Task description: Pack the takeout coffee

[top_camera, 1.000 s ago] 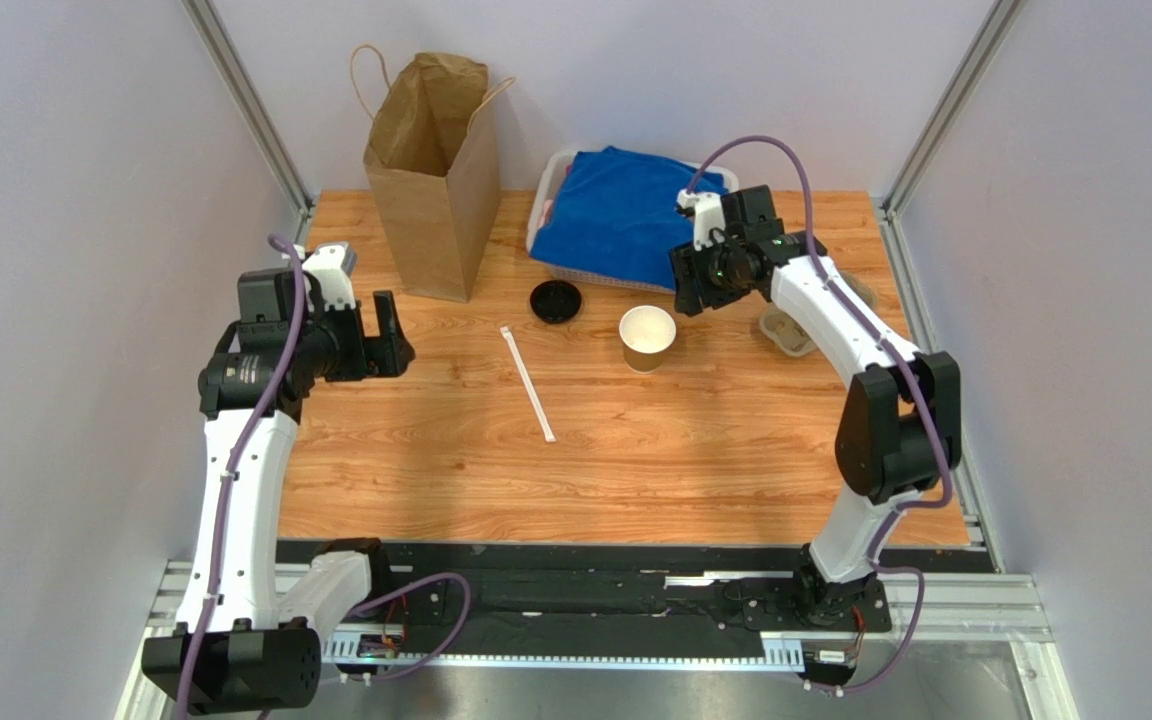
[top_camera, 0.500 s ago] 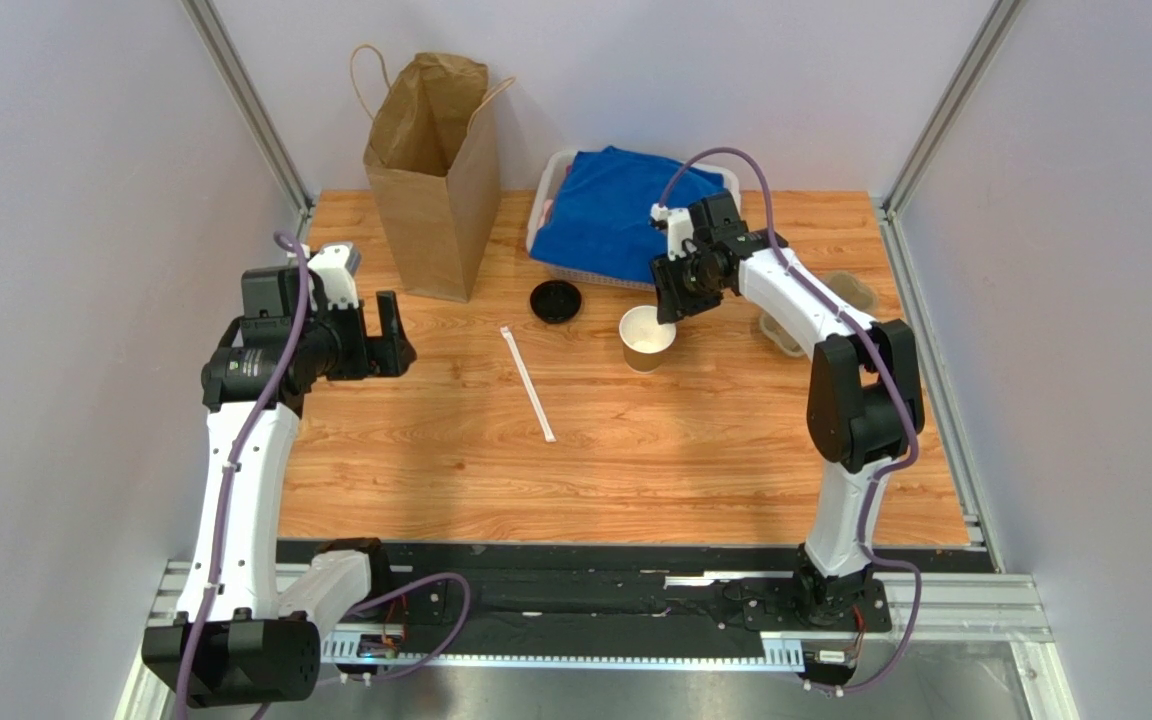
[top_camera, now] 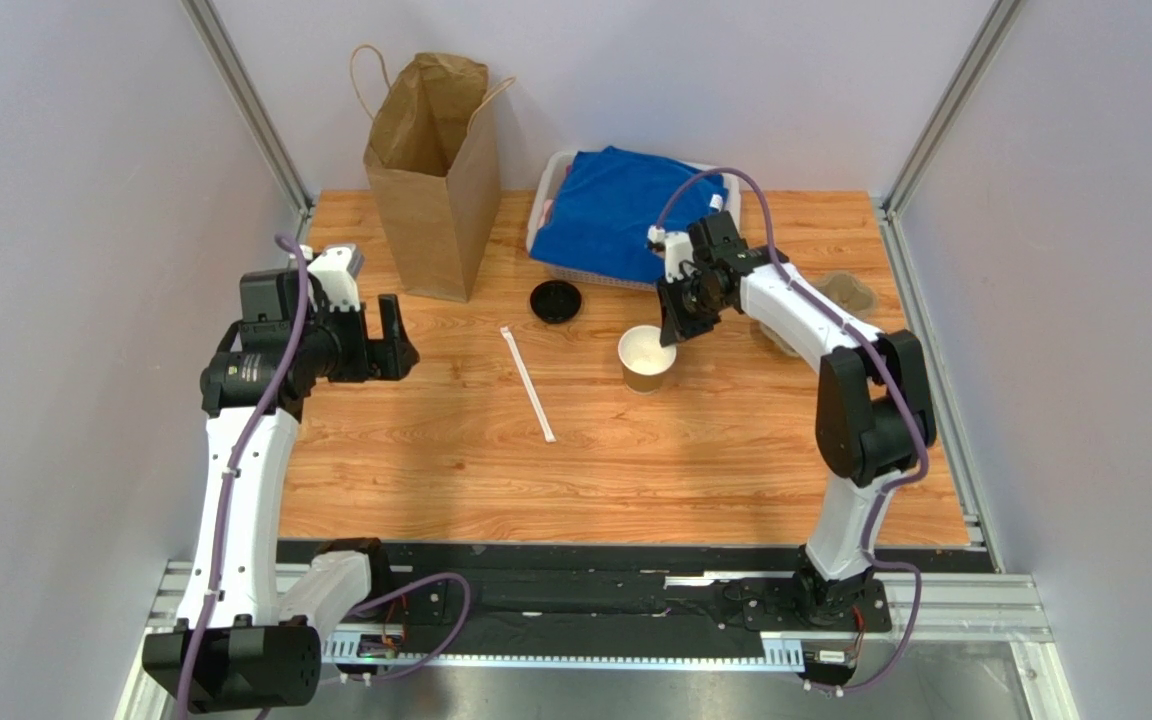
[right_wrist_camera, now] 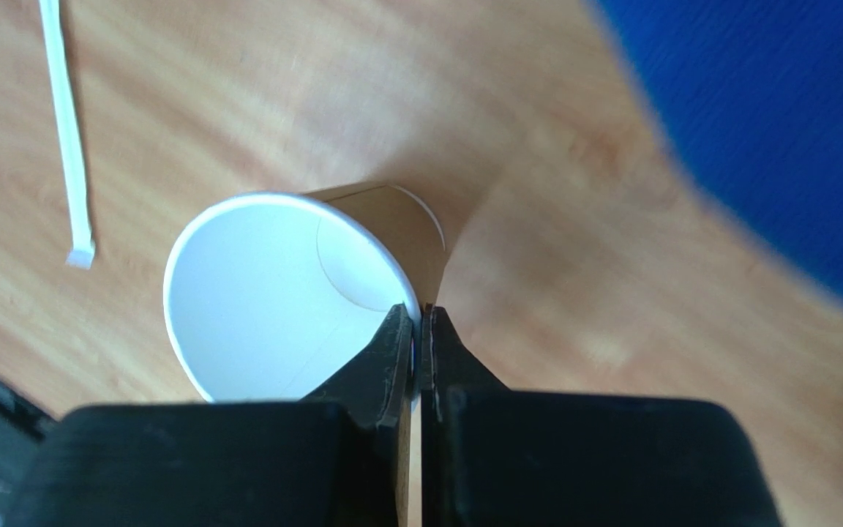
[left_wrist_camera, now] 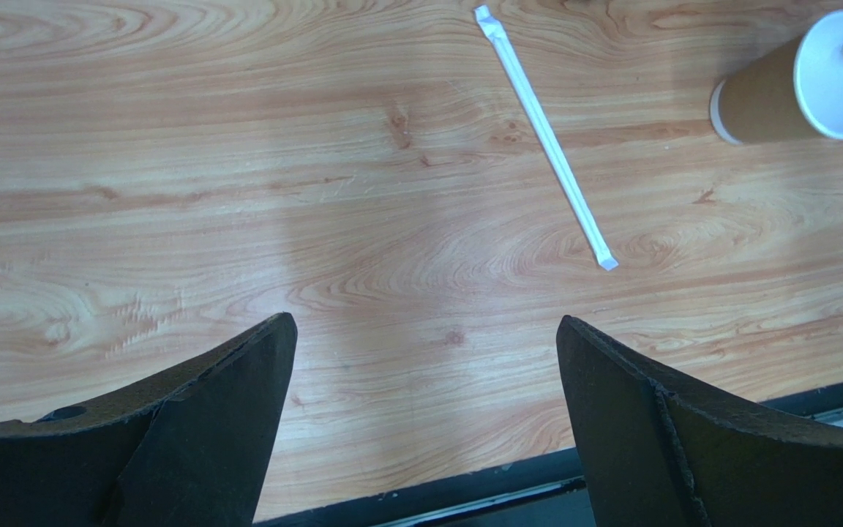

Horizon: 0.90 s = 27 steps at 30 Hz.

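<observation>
We see the kraft cup (right_wrist_camera: 283, 296) upright, open-topped, white inside; our right gripper (right_wrist_camera: 417, 321) pinches its rim wall

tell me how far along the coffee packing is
Done: nothing packed; the paper cup stands lidless, the black lid lying apart. In hand: the right end effector is shut on the cup's rim; the left end effector is open. Left: fit lid, cup into paper bag.

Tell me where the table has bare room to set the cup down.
Free: the wood between the wrapped straw, the paper cup and the table's near edge. Crowded: the far side, paper bag, black lid, blue cloth and the right gripper pinching the cup.
</observation>
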{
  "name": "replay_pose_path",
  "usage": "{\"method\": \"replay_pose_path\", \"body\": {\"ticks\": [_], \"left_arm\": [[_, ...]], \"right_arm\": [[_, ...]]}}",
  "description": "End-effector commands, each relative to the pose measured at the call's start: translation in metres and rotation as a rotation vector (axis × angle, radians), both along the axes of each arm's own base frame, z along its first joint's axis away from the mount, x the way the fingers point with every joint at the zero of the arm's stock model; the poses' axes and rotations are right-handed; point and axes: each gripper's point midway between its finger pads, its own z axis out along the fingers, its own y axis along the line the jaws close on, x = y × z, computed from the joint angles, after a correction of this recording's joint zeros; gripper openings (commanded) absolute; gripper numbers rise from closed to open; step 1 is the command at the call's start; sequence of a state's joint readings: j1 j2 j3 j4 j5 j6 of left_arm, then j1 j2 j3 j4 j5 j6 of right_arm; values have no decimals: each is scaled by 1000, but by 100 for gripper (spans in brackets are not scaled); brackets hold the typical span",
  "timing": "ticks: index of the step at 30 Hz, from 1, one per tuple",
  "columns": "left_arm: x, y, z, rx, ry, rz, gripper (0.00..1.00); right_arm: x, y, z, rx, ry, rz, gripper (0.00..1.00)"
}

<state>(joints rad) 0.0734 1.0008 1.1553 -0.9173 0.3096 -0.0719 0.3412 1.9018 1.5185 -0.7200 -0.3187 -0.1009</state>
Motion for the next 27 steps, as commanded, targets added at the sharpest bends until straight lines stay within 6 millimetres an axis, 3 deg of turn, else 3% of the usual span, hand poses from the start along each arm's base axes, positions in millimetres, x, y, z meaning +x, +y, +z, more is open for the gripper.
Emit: {"method": "replay_pose_path", "body": {"ticks": [1,2,4,5,9,19,23,27], "left_arm": [[1,-12,17,-24,-109,-78,97],[1,-13,17,-28,-114,-84,97],[0,-18,18,-44,-118,-107,98],[-2,-19,18,-48,-118,-113,98],[-7,-21,9,-57,-106,-125,99],[-10,-23,-5,-56,-82,-142,98],[-10,-28,-9,-37,-81,-176,98],[-6,-38,-11,-35,-72,-250,98]], "right_arm": [[-43,17,40,73,-68,72,0],[-58,14,28,58,-39,78,0],[-74,21,35,66,-71,113,0],[-86,19,23,50,-48,121,0],[-105,32,22,66,-78,158,0],[-117,60,16,66,-103,207,0],[-120,59,19,64,-103,201,23],[-120,59,29,72,-110,192,39]]}}
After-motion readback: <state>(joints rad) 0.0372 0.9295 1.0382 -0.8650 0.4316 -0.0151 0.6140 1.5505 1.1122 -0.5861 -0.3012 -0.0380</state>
